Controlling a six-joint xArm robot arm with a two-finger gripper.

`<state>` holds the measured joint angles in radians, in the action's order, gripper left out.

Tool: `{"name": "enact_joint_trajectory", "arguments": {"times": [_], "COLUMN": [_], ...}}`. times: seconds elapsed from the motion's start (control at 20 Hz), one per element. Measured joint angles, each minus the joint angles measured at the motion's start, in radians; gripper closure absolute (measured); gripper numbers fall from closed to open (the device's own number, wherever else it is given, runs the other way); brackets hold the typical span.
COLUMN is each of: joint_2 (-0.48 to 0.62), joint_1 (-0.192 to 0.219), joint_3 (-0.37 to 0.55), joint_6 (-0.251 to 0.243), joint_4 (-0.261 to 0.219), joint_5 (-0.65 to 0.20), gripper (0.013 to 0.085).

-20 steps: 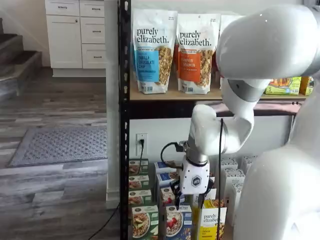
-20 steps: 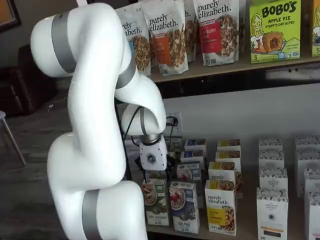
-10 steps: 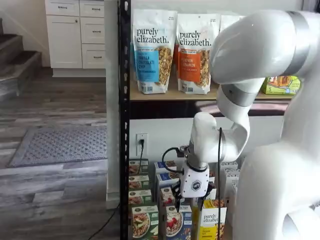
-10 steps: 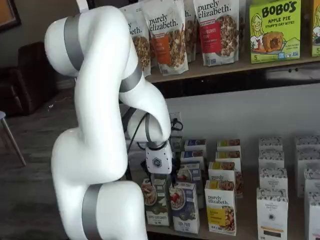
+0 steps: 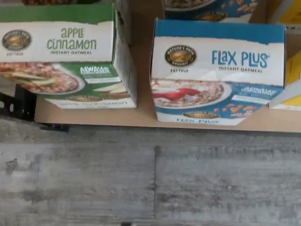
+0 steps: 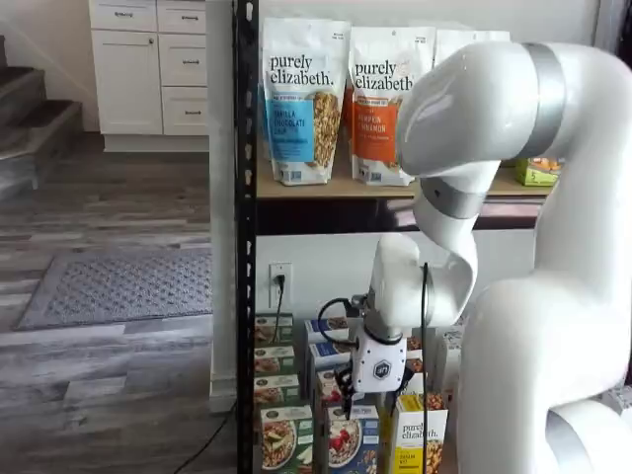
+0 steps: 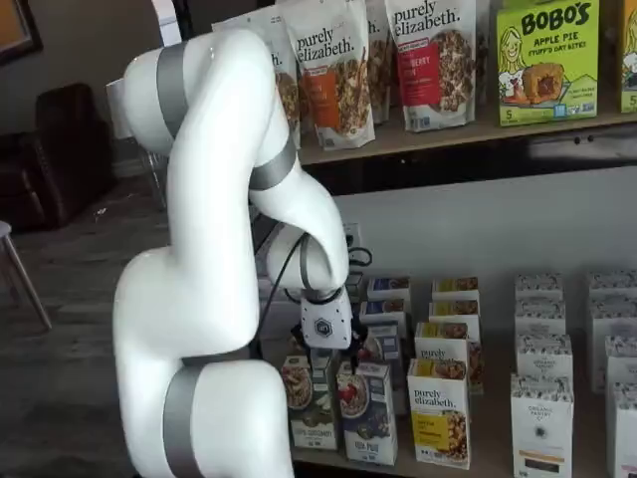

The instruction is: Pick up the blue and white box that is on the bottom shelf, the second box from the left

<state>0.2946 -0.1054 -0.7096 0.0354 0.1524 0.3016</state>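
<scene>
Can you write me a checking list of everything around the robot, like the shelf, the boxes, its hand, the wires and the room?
Surface: bottom shelf, tan board, rows of small cartons standing on it.
Job's things: blue and white box, Flax Plus, upright at the front edge, not gripped.
Clutter: green Apple Cinnamon box beside it; yellow purely elizabeth box on its other side; granola bags on the shelf above.
Grippers: gripper hangs just above the front cartons, empty; fingers too hidden to judge the gap.
Cables: black cable looping by the wrist; a cord at the wall outlet.
Surroundings: grey wood floor, rug, white cabinets.
</scene>
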Motion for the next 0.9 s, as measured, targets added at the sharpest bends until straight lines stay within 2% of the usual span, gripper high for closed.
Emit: {"name": "enact_joint_trajectory", "arguments": {"times": [0.35, 0.75, 0.9], "joint_2": [0.102, 0.192, 0.221], "joint_1": [0.011, 0.024, 0.027], "joint_3": [-0.086, -0.180, -0.215], "joint_6": [0.012, 0.075, 0.085], "joint_4": [0.000, 0.055, 0.063], "joint_5": [-0.012, 0.017, 0.037], "gripper": [0.0130, 0.0130, 0.0130]}}
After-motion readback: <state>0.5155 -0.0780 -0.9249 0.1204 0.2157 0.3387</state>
